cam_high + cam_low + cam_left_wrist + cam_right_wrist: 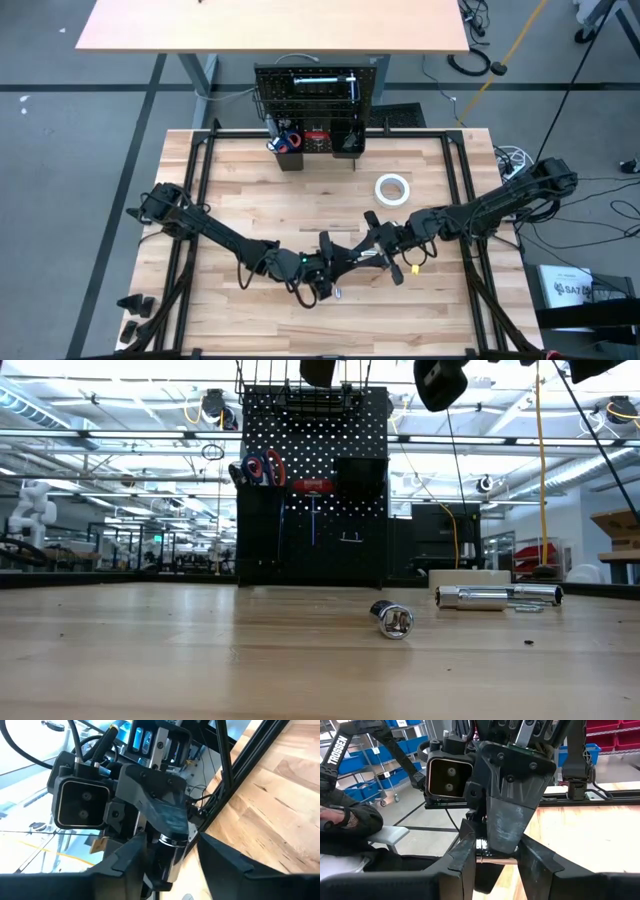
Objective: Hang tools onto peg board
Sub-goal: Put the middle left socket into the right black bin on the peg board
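Note:
My two grippers meet nose to nose above the table's middle. My right gripper (372, 245) (495, 836) is shut on a shiny silver round tool. My left gripper (328, 272) (171, 841) is open, one finger on each side of the same tool, with a gap showing beside it. The peg board (318, 92) (312, 485) stands upright at the far edge. It has a red tool (312, 486) on it and blue- and red-handled scissors (262, 468) in a bin. A silver socket (392, 620), a silver bar tool (497, 596) and the white tape roll (392, 189) lie on the table. My right gripper pinches the silver tool between its two fingers. The fingers come in level from the table's right. My left gripper's finger (512, 822) stands in front of most of the contact. The tool is lifted clear of the table.
Black bins (318, 140) line the peg board's lower edge. A black frame rail (200, 200) runs around the tabletop. A second table (270, 25) stands beyond the far edge. A person's sleeve (350, 820) shows beyond the table in the right wrist view.

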`<move>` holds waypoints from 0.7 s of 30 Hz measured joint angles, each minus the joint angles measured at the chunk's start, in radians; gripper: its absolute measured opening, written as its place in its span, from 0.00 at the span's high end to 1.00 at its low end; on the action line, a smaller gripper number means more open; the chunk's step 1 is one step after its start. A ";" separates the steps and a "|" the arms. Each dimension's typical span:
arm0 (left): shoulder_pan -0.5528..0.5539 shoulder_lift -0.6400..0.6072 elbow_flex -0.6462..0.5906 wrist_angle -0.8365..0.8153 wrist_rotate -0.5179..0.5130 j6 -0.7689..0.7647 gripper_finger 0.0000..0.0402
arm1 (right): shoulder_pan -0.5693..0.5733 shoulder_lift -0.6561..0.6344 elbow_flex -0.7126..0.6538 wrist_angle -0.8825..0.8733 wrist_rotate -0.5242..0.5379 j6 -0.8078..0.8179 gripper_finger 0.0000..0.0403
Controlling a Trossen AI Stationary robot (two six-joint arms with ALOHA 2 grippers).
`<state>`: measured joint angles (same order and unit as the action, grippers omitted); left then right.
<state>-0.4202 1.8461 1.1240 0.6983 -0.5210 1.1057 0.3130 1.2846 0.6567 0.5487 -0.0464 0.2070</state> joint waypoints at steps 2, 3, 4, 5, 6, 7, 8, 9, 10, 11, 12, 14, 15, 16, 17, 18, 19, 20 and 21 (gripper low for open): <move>0.000 0.000 0.000 0.001 -0.005 0.001 0.63 | 0.000 0.000 0.000 -0.003 0.000 0.002 0.72; 0.000 0.000 0.000 0.004 -0.007 0.002 0.66 | 0.000 0.000 0.000 -0.004 0.000 0.002 0.72; 0.000 -0.001 0.000 0.004 -0.007 0.002 0.69 | 0.000 0.000 0.000 -0.004 0.000 0.002 0.72; 0.000 -0.001 0.000 0.004 -0.007 0.004 0.72 | 0.000 0.000 0.000 -0.005 0.000 0.003 0.72; 0.000 -0.001 0.000 0.003 -0.009 0.009 0.75 | 0.000 0.000 0.000 -0.005 -0.001 0.008 0.72; 0.000 -0.001 0.000 -0.001 -0.011 0.012 0.78 | 0.000 0.000 0.000 -0.005 -0.002 0.012 0.72; 0.000 -0.001 0.000 -0.003 -0.011 0.016 0.82 | 0.000 0.000 0.000 -0.006 -0.003 0.017 0.72; 0.000 -0.001 0.000 -0.005 -0.012 0.019 0.85 | 0.000 0.000 0.000 -0.007 -0.004 0.018 0.72; -0.001 -0.001 0.000 -0.006 -0.012 0.022 0.87 | 0.000 0.000 0.000 -0.008 -0.006 0.017 0.71; -0.001 -0.001 0.000 -0.006 -0.012 0.026 0.88 | 0.000 0.000 0.000 -0.010 -0.006 0.013 0.71; -0.001 -0.001 0.000 -0.007 -0.013 0.026 0.88 | 0.000 0.000 0.000 -0.012 -0.006 0.008 0.70; -0.001 -0.001 0.000 -0.005 -0.027 0.030 0.88 | 0.000 0.000 0.000 -0.014 -0.001 -0.011 0.67; -0.001 -0.001 0.000 -0.002 -0.036 0.028 0.88 | -0.001 0.000 0.000 -0.014 0.004 -0.022 0.66; -0.001 -0.001 0.000 0.001 -0.045 0.023 0.88 | -0.001 0.000 0.000 -0.016 0.007 -0.031 0.64; -0.001 -0.001 0.000 0.001 -0.054 0.021 0.89 | -0.001 -0.001 0.000 -0.017 0.008 -0.041 0.61; -0.001 -0.001 0.000 0.001 -0.062 0.020 0.89 | -0.001 -0.007 0.000 -0.024 0.009 -0.052 0.59; -0.001 -0.001 0.000 0.003 -0.069 0.021 0.89 | -0.001 -0.016 0.000 -0.032 0.010 -0.060 0.57; 0.000 -0.001 0.001 0.007 -0.078 0.022 0.89 | -0.002 -0.027 0.000 -0.037 0.011 -0.066 0.55; 0.000 -0.001 0.002 0.008 -0.088 0.022 0.89 | -0.005 -0.045 0.000 -0.053 0.011 -0.070 0.53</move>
<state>-0.4202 1.8450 1.1255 0.7061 -0.6088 1.1275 0.3082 1.2397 0.6567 0.4962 -0.0354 0.1372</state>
